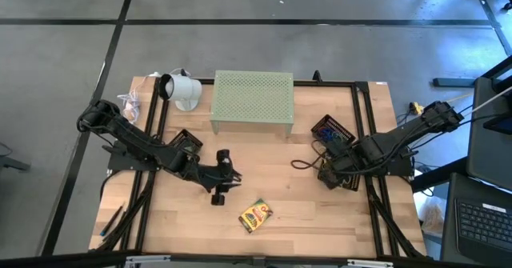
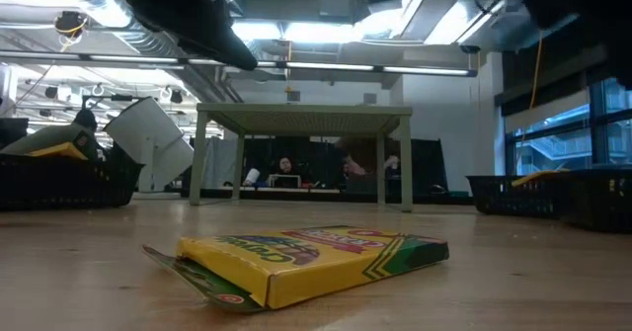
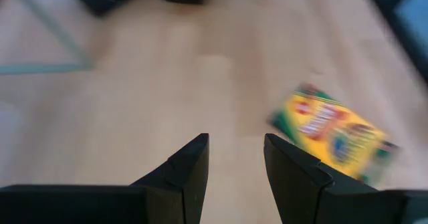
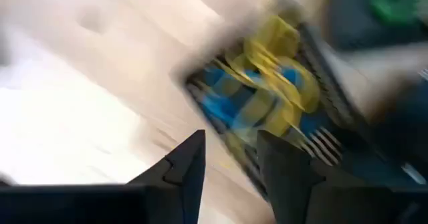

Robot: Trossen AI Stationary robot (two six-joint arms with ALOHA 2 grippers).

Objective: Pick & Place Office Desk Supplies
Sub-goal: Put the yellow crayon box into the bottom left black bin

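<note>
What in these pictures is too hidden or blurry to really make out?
- Right tray: in the high view its contents are too small to name; the right wrist view shows only blurred blue and yellow shapes.
- Left tray: the left arm covers most of it from above.
- Crayon box: its print is smeared in the left wrist view.
- Right gripper: from above it is lost against the dark tray.

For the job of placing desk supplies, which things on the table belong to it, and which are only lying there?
Belonging to the job:
- crayon box, lying flat on the table
- blue and yellow items in the right mesh tray
- left gripper, open, near the crayon box

Only lying there:
- pale green perforated stand
- white desk lamp, standing upright
</note>
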